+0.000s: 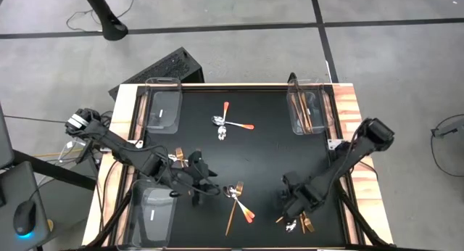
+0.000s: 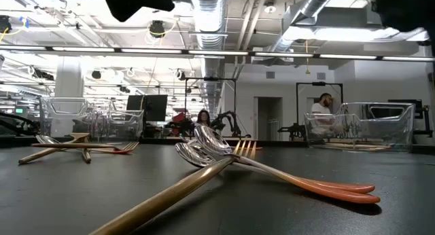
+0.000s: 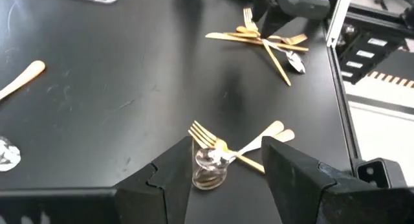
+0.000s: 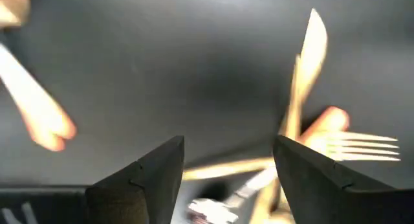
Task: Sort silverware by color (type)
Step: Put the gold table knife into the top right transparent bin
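Three clear bins sit at corners of the black desk (image 1: 268, 157): on the left, one (image 1: 164, 106) at the far edge and one (image 1: 152, 211) at the near edge, each with nothing visible inside.

The left tool (image 1: 205, 180) hovers beside the middle near pile (image 1: 238, 200), fingers spread and holding nothing. Its wrist camera shows one gold fork (image 3: 210, 140) crossed over a spoon (image 3: 211, 166) just ahead of the fingers, which the overhead view blurs into a tangle. The low view adds two orange-red handles (image 2: 333, 189) and the fork's long gold handle (image 2: 170, 197) there.

At the desk's far middle lie two spoons (image 1: 228, 122), red-handled.

The right tool (image 1: 291, 206) hangs over the near right pile (image 1: 299, 222), released, gripping nothing; its wrist view shows a fork (image 4: 359, 147) and a gold knife (image 4: 304, 75).

The far right bin (image 1: 310, 109) holds several copper knives; the number is unclear.
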